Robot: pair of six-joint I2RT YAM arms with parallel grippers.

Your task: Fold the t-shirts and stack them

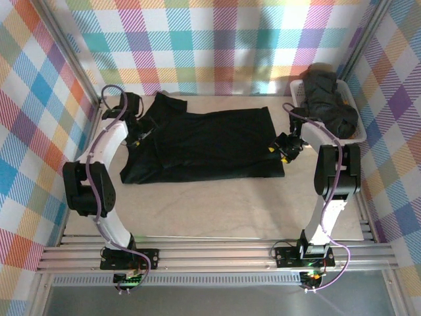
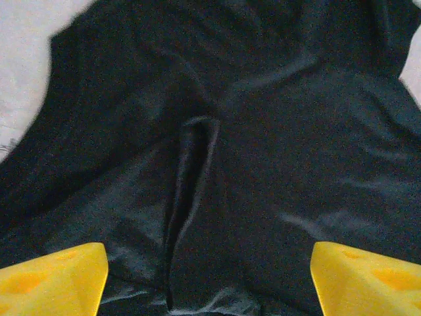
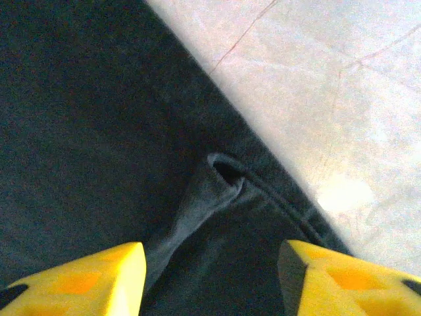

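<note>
A black t-shirt (image 1: 204, 141) lies flat on the table, folded into a long band running left to right. My left gripper (image 1: 139, 135) hovers over its left end, open; the left wrist view has the yellow fingertips (image 2: 52, 280) far apart above wrinkled cloth (image 2: 263, 131) with a raised crease (image 2: 191, 197), and nothing sits between them at the left gripper (image 2: 210, 283). My right gripper (image 1: 284, 151) is at the shirt's right hem, open (image 3: 210, 276), just above a small pinched fold (image 3: 220, 174). More black t-shirts (image 1: 329, 99) are heaped in the basket.
The white plastic basket (image 1: 296, 89) stands at the back right corner. Bare tan table (image 1: 210, 210) stretches in front of the shirt toward the arm bases, and bare table (image 3: 329, 99) shows just beyond the hem. Checked walls close in the left, back and right sides.
</note>
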